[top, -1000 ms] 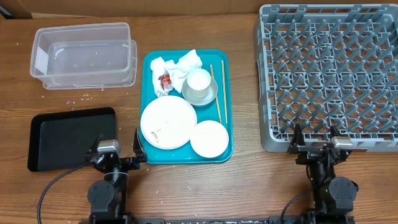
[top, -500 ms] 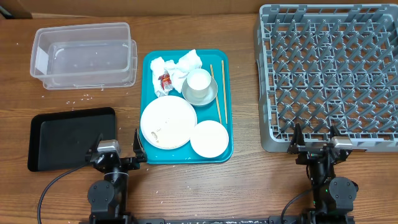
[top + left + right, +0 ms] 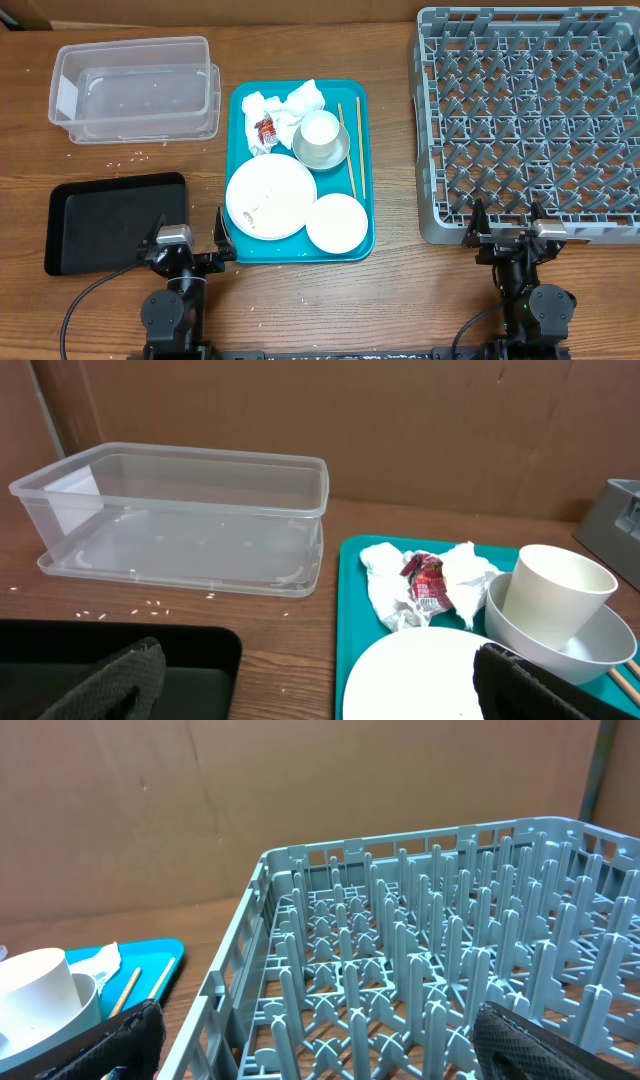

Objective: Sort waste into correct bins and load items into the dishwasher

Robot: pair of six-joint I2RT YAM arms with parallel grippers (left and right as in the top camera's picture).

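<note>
A teal tray (image 3: 243, 99) holds crumpled white napkins (image 3: 290, 102) and a red-and-white wrapper (image 3: 265, 131) at its far end. On it also sit a cup (image 3: 321, 130) inside a bowl (image 3: 335, 155), a large plate (image 3: 270, 196), a small plate (image 3: 336, 222) and chopsticks (image 3: 350, 150). The clear tub (image 3: 135, 88) and black tray (image 3: 110, 220) lie to the left. The grey dish rack (image 3: 530, 120) stands at the right. My left gripper (image 3: 190, 237) hangs open between black tray and teal tray. Open too, my right gripper (image 3: 505, 222) sits at the rack's near edge.
Loose rice grains (image 3: 125, 160) are scattered on the wood between tub and black tray. In the left wrist view the wrapper (image 3: 425, 582) lies among the napkins (image 3: 395, 585), beside the cup (image 3: 555, 595). A cardboard wall backs the table.
</note>
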